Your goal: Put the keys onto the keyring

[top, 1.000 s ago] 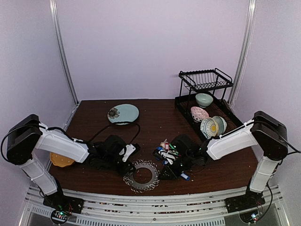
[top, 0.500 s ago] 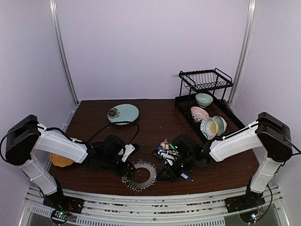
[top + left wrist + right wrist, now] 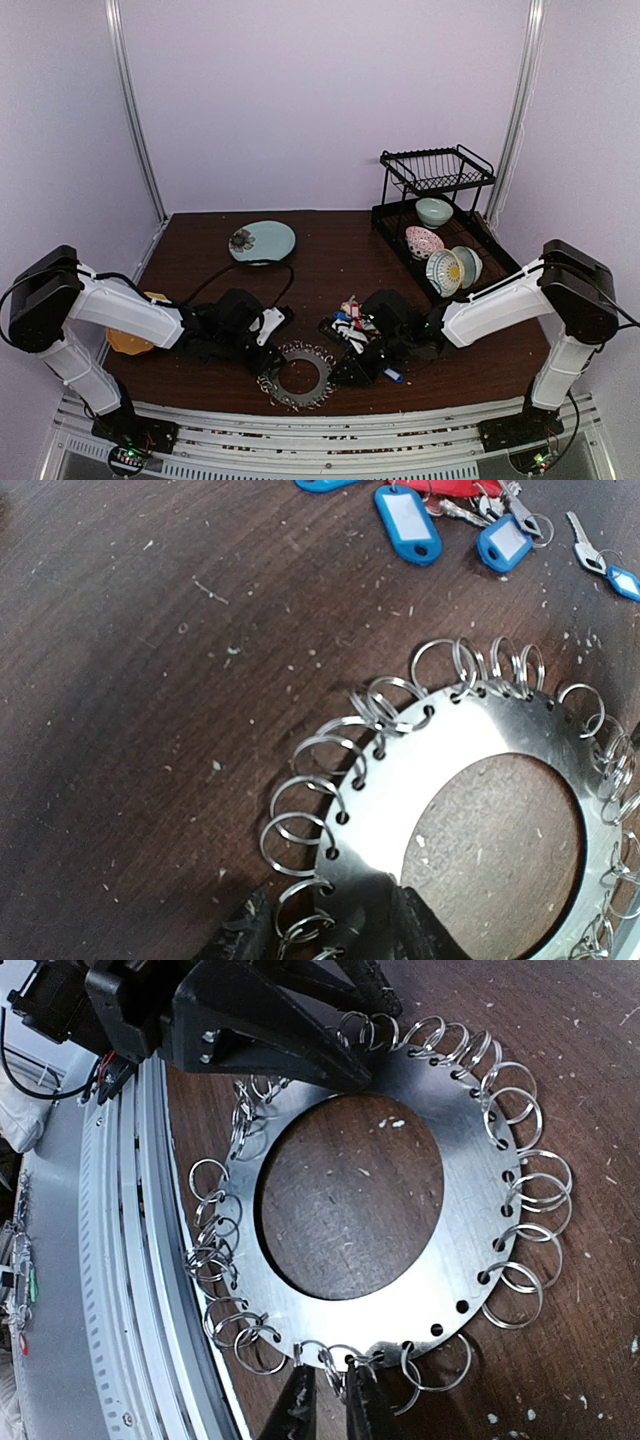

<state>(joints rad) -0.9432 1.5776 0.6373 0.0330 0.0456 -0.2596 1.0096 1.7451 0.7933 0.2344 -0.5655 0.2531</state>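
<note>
at the near edge of the table (image 3: 330,250) lies the keyring (image 3: 470,1210), a flat holed disc fringed with empty split rings (image 3: 300,830), the left gripper (image 3: 350,930) clamped on its rim, the right gripper (image 3: 332,1400) narrowly parted astride one ring, grip undeterminable; the keys (image 3: 405,522) lie loose nearer the table centre, none visibly threaded yet.

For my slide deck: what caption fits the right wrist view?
The right gripper poised at the near edge of the keyring, which the left gripper holds on the table.
</note>
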